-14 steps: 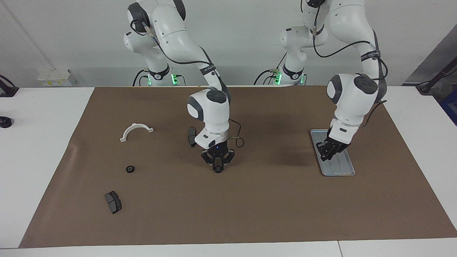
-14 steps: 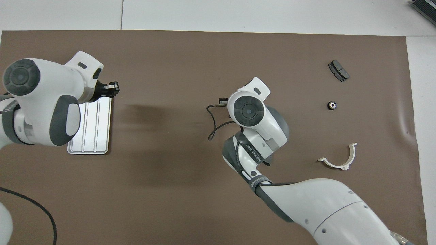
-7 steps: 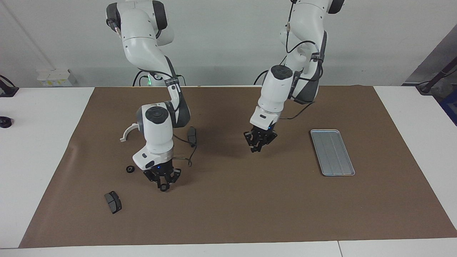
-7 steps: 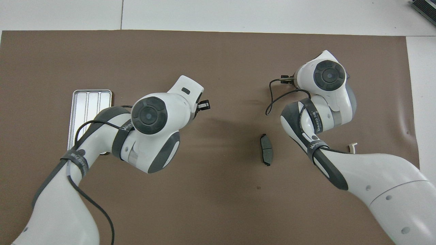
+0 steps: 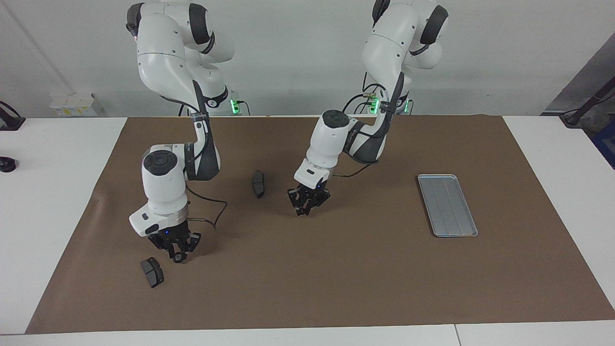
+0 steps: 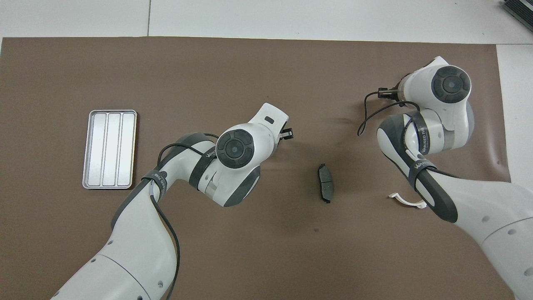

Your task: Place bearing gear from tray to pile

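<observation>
The gear (image 5: 178, 259), a small black round thing, sat at the tip of the right pincer (image 5: 177, 254), which looked clenched on it, though at this range the grip was hard to make out. It hung low over the mat (image 5: 336, 278) toward the right arm's end of the bench (image 5: 57, 192). Which way its round face pointed could not be told from the facing view, and in the overhead view the right arm's wrist covered it. The right pincer pointed down, and the first pad (image 5: 152, 272), a dark grey brake pad, lay on the mat just beside it.

The tray (image 5: 447, 206) (image 6: 109, 149) lay flat on the mat toward the left arm's end, well apart from the gear. Its long axis ran from nearer the robots to farther from them, and its grooves ran the same way.

The left pincer (image 5: 306, 209) (image 6: 287, 134) hung over the middle of the mat, between the tray and the gear, tilted a little. Whether it was released or clenched I could not tell. The second pad (image 5: 258, 183) (image 6: 325, 182) lay near it on the mat, its long axis also running from nearer to farther. A white half-ring (image 6: 410, 202) showed in part from under the right arm in the overhead view, nearer the robots than the right arm's wrist.
</observation>
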Robot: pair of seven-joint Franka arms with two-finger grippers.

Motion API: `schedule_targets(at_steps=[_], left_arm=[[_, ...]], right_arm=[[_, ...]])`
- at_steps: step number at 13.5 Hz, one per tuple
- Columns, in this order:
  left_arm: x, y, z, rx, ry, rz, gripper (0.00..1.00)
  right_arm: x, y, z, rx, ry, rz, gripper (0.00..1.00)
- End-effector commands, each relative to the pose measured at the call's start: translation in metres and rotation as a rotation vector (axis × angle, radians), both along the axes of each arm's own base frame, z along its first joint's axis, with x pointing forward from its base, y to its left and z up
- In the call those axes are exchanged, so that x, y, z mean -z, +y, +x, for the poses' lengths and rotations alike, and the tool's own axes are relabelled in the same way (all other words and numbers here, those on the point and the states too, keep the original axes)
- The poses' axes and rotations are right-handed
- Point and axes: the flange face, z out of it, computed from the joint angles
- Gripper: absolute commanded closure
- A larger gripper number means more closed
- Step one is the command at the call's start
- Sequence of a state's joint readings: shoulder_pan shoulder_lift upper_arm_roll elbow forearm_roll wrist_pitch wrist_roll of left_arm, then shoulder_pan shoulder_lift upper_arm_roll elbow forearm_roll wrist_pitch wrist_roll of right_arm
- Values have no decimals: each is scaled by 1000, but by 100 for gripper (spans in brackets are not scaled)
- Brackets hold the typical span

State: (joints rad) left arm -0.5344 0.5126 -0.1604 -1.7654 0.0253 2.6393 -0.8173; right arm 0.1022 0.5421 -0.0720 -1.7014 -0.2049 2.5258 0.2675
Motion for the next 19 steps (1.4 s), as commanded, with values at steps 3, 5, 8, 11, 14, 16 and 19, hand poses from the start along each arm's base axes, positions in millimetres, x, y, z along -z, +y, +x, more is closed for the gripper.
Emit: schedule_targets(at_steps=[3, 5, 8, 11, 14, 16, 19], left_arm=[[-2, 4, -1, -13, 16, 24, 0], [-16, 22, 13, -36, 66, 83, 0], [-67, 92, 32, -66, 38, 116, 0], [-91, 171, 49, 15, 73, 199, 0], [-96, 247, 61, 65, 84, 232, 0], [-100, 300, 62, 104, 83, 244, 0], [-111, 385, 62, 198, 102, 262, 0]], right_arm=[[-3, 2, 5, -13, -71, 37, 81], [-3, 3, 5, -11, -73, 39, 53], [-2, 10, 4, -8, -70, 44, 18], [-11, 52, 6, 8, -88, 128, 17], [-20, 139, -6, 5, -109, 187, 17], [-24, 193, -19, -62, -140, 207, 17], [-25, 264, -47, -85, -133, 246, 17]])
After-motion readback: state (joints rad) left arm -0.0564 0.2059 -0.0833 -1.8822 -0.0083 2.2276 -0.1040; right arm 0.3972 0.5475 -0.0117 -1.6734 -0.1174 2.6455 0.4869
